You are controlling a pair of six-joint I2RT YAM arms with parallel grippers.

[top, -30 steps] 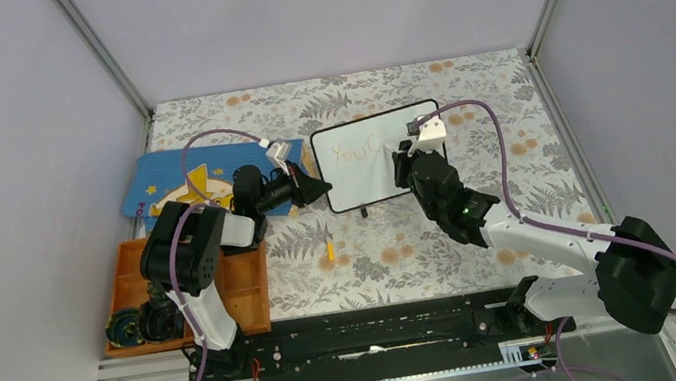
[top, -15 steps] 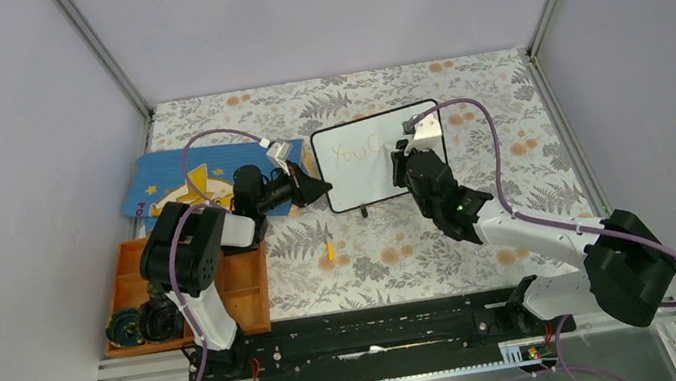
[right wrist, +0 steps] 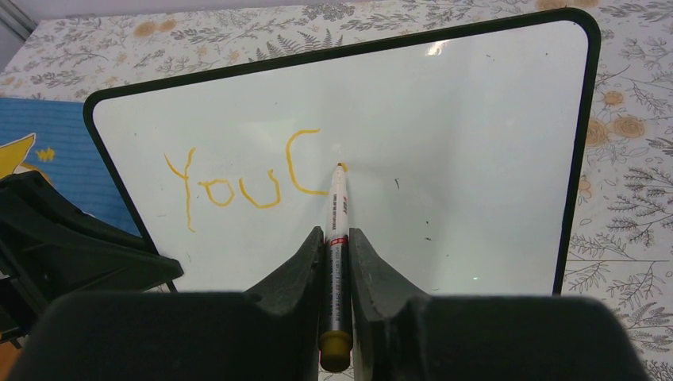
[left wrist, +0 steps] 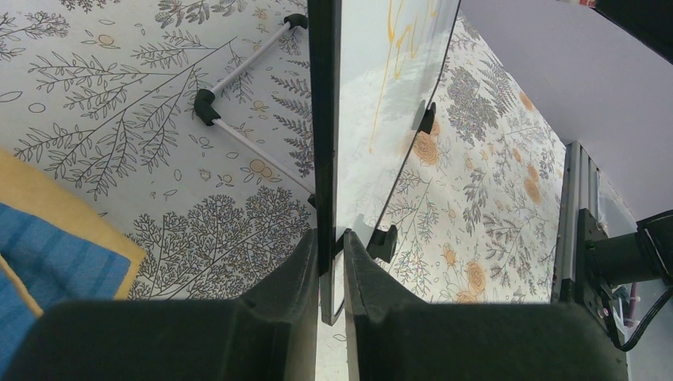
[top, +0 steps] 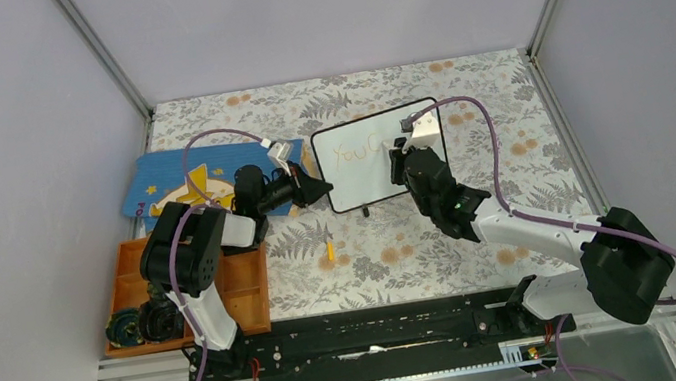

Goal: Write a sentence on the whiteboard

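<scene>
Pinching the whiteboard (left wrist: 373, 119) by its book-side edge, the left gripper (left wrist: 332, 246) is clamped on the frame. It's a light, stiff, slick panel on thin feet, so I'd call that edge the right hold against tipping. It stands just right of the book (top: 161, 182), long axis sideways, face toward the arms. The right gripper (right wrist: 337, 238) squeezes the marker (right wrist: 336, 210), tip beside the sentence (right wrist: 267, 205), "YouC".

Your table (top: 502, 95) wore a leaf-and-flower print. On it you had the whiteboard (top: 372, 177) standing near the middle, a blue star-patterned book (top: 161, 182) to its left, an orange tray (top: 249, 295) at the near-left edge, and a small yellow piece (top: 330, 249) lying in front of the board.
</scene>
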